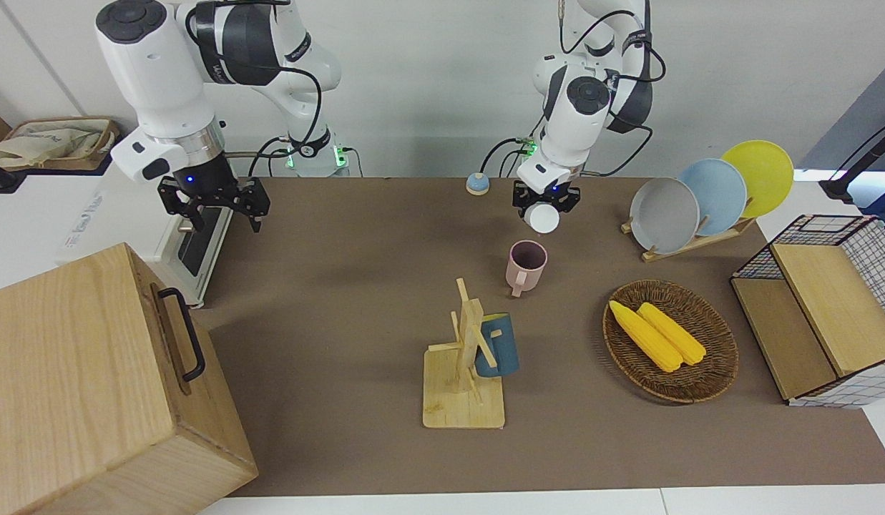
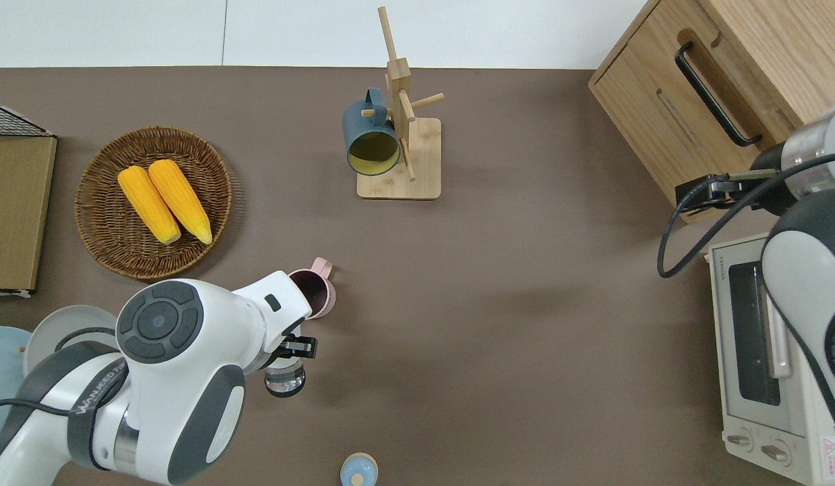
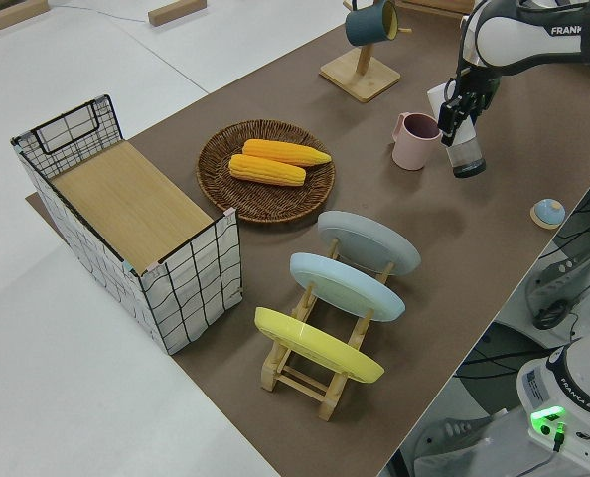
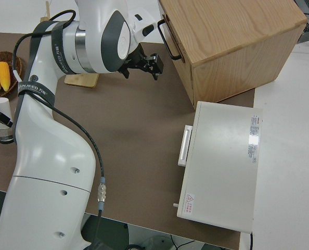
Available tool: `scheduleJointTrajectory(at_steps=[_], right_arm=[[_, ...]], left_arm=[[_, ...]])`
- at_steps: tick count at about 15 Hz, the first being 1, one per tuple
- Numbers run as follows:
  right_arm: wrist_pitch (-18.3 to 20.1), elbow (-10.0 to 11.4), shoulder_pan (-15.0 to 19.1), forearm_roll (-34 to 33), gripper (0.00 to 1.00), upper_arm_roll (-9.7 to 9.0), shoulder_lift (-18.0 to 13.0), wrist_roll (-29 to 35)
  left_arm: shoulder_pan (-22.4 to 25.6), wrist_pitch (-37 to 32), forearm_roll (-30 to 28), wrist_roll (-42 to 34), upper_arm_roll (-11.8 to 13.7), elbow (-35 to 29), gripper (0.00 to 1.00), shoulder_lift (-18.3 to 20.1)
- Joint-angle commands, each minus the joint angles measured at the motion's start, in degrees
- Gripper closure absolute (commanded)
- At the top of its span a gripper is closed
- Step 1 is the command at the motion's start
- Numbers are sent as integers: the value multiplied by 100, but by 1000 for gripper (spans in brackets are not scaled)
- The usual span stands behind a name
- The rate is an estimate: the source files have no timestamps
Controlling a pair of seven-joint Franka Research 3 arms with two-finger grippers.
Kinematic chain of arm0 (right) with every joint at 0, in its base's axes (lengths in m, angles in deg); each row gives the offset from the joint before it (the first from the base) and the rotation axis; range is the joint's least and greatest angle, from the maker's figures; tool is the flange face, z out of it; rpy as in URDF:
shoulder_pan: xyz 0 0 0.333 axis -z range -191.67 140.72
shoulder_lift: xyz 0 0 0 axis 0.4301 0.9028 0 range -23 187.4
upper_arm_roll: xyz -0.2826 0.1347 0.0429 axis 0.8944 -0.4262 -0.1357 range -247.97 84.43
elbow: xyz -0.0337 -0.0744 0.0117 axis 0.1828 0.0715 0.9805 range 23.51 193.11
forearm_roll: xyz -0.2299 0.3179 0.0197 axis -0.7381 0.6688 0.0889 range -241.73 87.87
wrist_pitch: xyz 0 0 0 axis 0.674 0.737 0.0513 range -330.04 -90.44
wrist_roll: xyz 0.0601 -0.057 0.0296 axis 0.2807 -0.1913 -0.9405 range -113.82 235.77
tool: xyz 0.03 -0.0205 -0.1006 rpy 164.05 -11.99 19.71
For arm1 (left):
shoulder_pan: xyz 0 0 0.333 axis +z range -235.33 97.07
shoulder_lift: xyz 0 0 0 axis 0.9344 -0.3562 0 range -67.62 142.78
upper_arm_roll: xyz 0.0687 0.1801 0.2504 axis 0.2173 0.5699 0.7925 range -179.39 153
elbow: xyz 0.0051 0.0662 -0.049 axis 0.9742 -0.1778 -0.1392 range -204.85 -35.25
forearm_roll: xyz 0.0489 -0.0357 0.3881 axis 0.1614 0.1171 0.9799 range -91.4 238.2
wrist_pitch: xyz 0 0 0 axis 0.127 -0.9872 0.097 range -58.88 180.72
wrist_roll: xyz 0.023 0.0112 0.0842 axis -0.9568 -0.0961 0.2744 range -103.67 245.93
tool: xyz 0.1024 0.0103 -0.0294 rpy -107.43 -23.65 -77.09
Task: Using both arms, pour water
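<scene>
A white container with a clear lower end is pinched in the left end effector [image 2: 290, 351] and held in the air, over bare bench [image 2: 498, 324] just short of the pink mug [image 2: 314, 291]. In the overhead view the container sits at about 6 o'clock from the mug; in the left side view it hangs at a lean, close beside the mug rim. A lean toward the mug is seen, but pouring is judged not begun.

The right end effector [image 1: 214, 202] is spread and empty, up by the toaster oven [image 2: 768, 351], well apart from the mug.

Risks, as judgement:
- Water could be spilled on the bench if the container is tipped before its lip is over the mug mouth; some offset is seen.
- The mug could be knocked or slid by the container or fingers, since it stands unheld.
- The container could slip in the pinch when rotated, being smooth.
- The mug rack [image 2: 398, 152] at 12 o'clock of the mug is well apart, so a clash is unlikely.
</scene>
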Motion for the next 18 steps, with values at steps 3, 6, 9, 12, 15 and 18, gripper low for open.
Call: scheduleJointTrajectory(at_steps=[3,6,9,12,15,18], right_arm=[[-20,-251,105,143,9,-65,-89,-86],[-20,-445,78,143,9,-100,-89,-86],[-20,-463,26,222,9,-126,-89,-86],[-20,-463,52,441,9,-117,-98,-86],[-20,-463,34,460,9,-117,-89,-77],[-20,-463,34,460,9,-117,-89,-86]], left_arm=[[-6,-645,259,134,13,492,1000,-324],[-6,-690,303,152,5,509,1000,-386],[-6,-708,303,152,13,518,1000,-386],[-6,-708,303,152,13,518,1000,-378],[-6,-751,303,152,13,518,1000,-360],[12,-769,303,152,13,518,1000,-342]])
